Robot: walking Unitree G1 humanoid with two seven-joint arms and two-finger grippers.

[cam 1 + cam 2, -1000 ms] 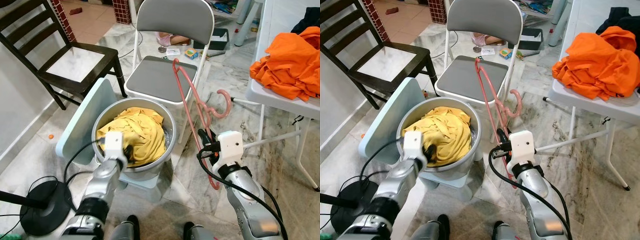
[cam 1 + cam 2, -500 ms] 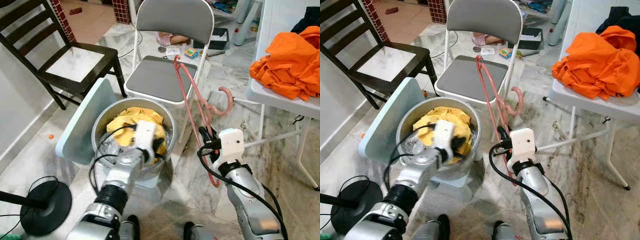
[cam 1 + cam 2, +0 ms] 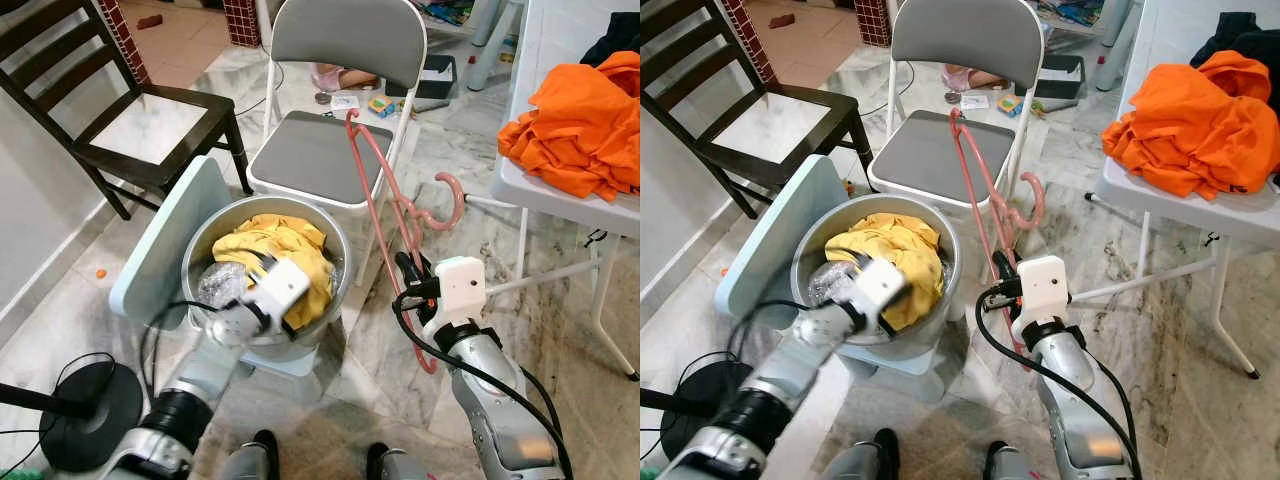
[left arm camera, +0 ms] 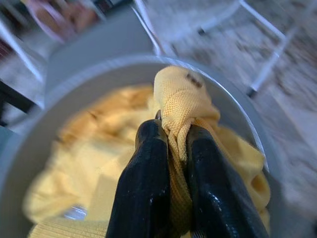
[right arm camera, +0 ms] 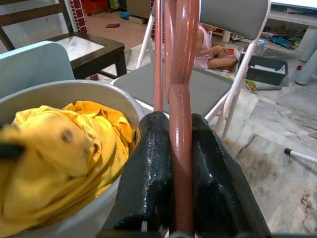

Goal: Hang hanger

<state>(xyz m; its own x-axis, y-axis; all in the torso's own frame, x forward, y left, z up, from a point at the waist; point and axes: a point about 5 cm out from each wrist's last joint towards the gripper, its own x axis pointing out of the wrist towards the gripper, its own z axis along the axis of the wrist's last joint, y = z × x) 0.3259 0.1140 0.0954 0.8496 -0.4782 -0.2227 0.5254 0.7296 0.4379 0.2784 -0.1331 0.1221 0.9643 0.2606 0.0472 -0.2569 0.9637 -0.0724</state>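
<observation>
Both grippers are clenched, one beside the metal tub (image 3: 338,262) and one over it.

The right gripper (image 5: 171,148) is just beside the tub, pinching the pink hanger (image 3: 385,195), which stands nearly upright between the tub and the grey folding chair (image 3: 330,150). The left gripper (image 4: 166,168) is over the tub, clamping a bunched fold of the yellow cloth (image 4: 181,96) heaped in it.

Floor: pale veined marble tiles (image 3: 560,330) | Furniture: dark wooden chair (image 3: 120,110) beside a white wall, grey folding chair (image 3: 330,100) in the middle, white folding counter (image 3: 560,190) at right | Light: bright, even daylight
</observation>
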